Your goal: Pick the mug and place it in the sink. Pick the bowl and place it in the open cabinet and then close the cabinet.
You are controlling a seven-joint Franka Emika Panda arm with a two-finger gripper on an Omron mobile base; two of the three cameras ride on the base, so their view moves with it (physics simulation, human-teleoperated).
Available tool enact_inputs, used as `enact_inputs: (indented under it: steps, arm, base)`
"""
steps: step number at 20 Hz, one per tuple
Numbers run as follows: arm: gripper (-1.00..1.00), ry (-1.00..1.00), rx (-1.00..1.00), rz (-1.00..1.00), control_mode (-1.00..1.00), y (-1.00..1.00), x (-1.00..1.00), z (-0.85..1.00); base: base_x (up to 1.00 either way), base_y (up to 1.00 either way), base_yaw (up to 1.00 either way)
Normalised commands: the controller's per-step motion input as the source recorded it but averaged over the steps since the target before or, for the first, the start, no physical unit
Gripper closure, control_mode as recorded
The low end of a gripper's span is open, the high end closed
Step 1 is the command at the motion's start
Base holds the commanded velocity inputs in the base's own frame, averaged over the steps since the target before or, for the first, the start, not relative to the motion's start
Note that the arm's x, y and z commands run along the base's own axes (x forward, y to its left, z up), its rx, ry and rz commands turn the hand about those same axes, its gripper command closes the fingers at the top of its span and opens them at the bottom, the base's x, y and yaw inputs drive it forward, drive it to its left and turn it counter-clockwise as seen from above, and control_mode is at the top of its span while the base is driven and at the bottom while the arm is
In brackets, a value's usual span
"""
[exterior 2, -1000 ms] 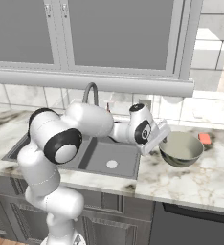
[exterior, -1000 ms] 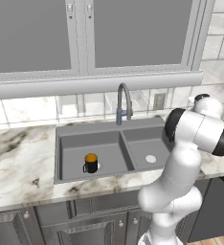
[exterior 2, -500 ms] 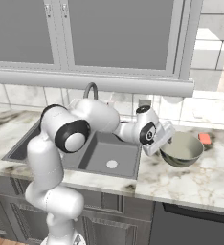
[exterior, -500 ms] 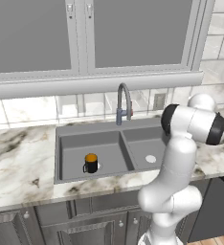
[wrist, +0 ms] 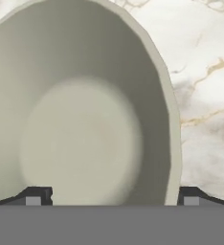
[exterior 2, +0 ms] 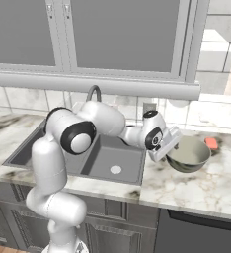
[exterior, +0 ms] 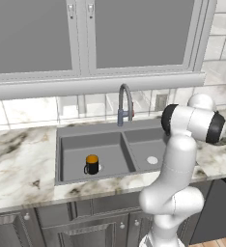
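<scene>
The sink (exterior: pixel 110 149) sits at the counter's middle with the mug (exterior: pixel 91 164) upright in its basin at nine o'clock, so I judge that half of the task done. The bowl (exterior 2: pixel 188 155) rests on the marble at three o'clock of the sink, close beside a small red thing (exterior 2: pixel 211 143) I cannot identify. The gripper (wrist: pixel 112 196) hangs just over the bowl's near rim with jaws spread wide and empty, probably lining up to pinch the wall; no writing is readable anywhere.
</scene>
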Motion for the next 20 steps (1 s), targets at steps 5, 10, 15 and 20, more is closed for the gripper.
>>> enact_inputs:
  steps: [5, 10, 15, 20]
  arm:
    - [1.0, 0.02, 0.03, 0.0, -1.0, -0.19, 0.0, -0.31]
    - [1.0, 0.06, 0.07, 0.0, -1.0, -0.09, -0.15, -0.36]
    - [1.0, 0.27, 0.12, 0.07, -1.0, -0.09, -0.13, -0.28]
    - [1.0, 0.36, 0.15, 0.14, -1.0, -0.15, -0.34, -0.19]
  base:
    - [0.0, 0.0, 0.0]
    - [0.0, 0.0, 0.0]
    - [0.0, 0.0, 0.0]
    - [0.0, 0.0, 0.0]
